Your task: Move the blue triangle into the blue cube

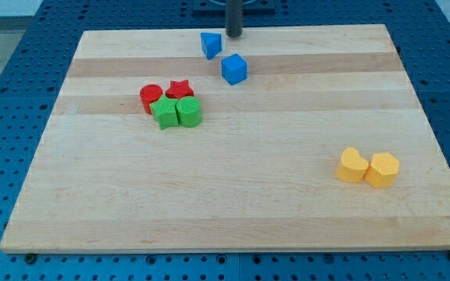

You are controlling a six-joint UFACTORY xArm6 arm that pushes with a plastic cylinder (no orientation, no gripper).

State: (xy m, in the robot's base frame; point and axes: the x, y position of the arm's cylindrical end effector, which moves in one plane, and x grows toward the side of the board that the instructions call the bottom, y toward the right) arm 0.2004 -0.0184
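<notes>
The rod's tip (pixel 233 35) sits at the far edge of the table (pixel 233 203), just beside the blue triangle (pixel 211 44) on its right and a little above it. The arm carries no claw, only this rod. The blue triangle stands with its narrow edge pointing toward the view's bottom; I cannot make out a long axis. The blue cube (pixel 233 69) lies near it, below and to its right, a small gap between them

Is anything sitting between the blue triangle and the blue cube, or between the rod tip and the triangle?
Nothing visible. My tip sits just right of the blue triangle; bare wood separates triangle and blue cube.
</notes>
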